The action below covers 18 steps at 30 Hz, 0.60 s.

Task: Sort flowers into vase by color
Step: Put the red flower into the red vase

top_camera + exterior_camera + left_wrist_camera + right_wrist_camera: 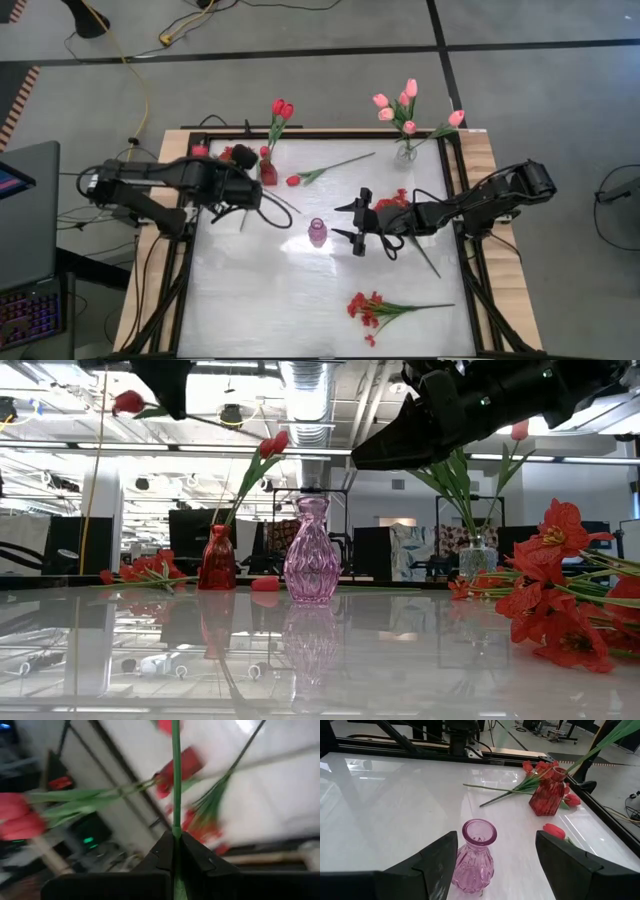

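I hold the right gripper (492, 857) spread wide just short of the pink vase (476, 855), low centre of frame. Beyond, the left gripper (176, 842) pinches a green stem (175, 780). To seat it well, I'd keep the stem vertical and centre it over the red vase (549, 795), upper right.

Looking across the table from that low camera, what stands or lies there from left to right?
Red blossom bunch lying flat → red vase → pink vase → clear vase with pink tulips → red blossom bunch close to the camera.
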Motion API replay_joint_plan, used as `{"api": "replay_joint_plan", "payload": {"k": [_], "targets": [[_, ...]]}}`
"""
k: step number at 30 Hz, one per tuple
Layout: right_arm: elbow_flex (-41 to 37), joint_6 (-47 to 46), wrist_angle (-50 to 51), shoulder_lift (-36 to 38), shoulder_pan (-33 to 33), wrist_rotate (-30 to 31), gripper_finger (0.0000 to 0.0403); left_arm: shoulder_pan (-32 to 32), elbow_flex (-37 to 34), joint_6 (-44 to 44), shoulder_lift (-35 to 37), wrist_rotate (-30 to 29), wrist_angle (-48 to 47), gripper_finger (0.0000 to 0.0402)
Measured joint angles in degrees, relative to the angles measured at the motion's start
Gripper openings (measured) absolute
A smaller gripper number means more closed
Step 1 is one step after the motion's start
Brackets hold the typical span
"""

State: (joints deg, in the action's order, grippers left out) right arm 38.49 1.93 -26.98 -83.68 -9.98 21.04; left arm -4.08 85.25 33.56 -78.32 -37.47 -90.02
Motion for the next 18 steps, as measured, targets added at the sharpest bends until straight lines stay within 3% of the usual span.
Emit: {"api": "replay_joint_plan", "payload": {"k": [4,8,13,18], "targets": [[0.0,0.0,0.0,0.0,0.0,0.0,0.0295,3.2,0.0,8.8,-0.3,-10.1,0.0,0.0],[0.0,0.0,0.0,0.0,0.0,0.0,0.0295,7.2,0.0,13.1,-0.4,-13.0,0.0,0.0],[0.0,0.0,0.0,0.0,0.0,0.0,0.0295,11.2,0.0,17.0,-0.4,-22.0,0.0,0.0],[0.0,0.0,0.0,0.0,0.0,0.0,0.0295,13.5,0.0,18.7,-0.4,-22.1,0.0,0.0]]}}
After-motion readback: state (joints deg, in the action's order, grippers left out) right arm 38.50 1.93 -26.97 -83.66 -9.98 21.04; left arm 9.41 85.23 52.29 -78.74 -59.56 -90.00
